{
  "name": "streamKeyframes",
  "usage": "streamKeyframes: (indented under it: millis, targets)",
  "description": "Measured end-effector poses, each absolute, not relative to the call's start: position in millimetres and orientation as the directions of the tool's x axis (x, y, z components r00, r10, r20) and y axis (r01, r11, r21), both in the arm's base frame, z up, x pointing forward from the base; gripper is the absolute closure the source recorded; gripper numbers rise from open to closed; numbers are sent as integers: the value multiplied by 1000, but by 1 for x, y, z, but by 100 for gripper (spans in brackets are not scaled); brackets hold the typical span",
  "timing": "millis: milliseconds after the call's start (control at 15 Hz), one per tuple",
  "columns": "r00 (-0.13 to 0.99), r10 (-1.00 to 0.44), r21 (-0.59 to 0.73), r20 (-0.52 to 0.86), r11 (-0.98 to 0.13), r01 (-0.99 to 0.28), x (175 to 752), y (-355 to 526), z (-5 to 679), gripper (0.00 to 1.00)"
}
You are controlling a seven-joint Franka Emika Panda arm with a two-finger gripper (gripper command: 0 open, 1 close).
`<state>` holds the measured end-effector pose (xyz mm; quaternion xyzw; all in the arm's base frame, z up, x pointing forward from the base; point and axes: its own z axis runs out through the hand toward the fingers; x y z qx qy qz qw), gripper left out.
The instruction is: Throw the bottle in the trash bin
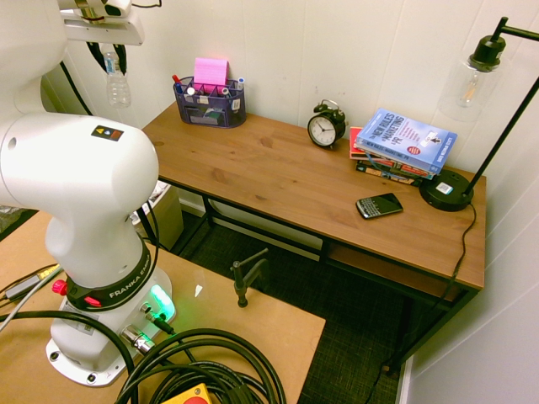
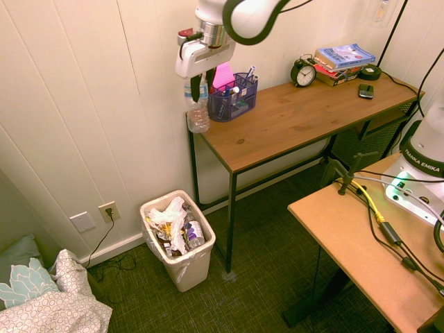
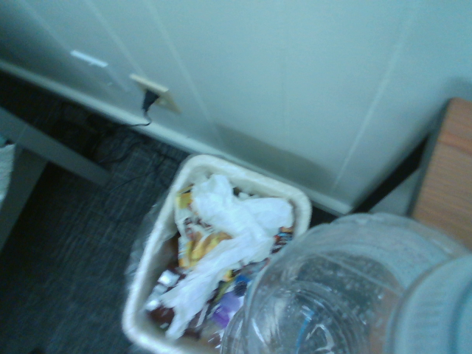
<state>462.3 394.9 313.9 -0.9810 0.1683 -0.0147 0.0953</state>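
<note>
One bottle (image 2: 198,111) hangs gripped in my end effector (image 2: 197,82), carried past the surface's (image 2: 291,125) end, above the trash bin (image 2: 196,261) for dropping.

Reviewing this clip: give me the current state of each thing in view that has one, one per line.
gripper: shut on the bottle, pointing down
bottle: held by its top, hanging in the air past the desk's end
trash bin: on the floor, open, filled with rubbish
desk lamp: unlit
phone: screen dark

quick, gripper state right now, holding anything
gripper: shut on the small clear plastic water bottle, hanging in the air past the wooden desk's end.
</note>
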Motion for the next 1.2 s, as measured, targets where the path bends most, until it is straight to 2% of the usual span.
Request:
streamKeyframes:
  millis: [333,400,667,1200]
  targets:
    - [934,-217,-182,-284,-944,-274,470,433,282,100]
    - [926,-217,-175,-308,-944,-279,473,435,277,0]
    - [913,-214,-161,-348,-946,-283,474,440,272,0]
    - [920,-211,-168,-331,-946,-278,475,443,279,0]
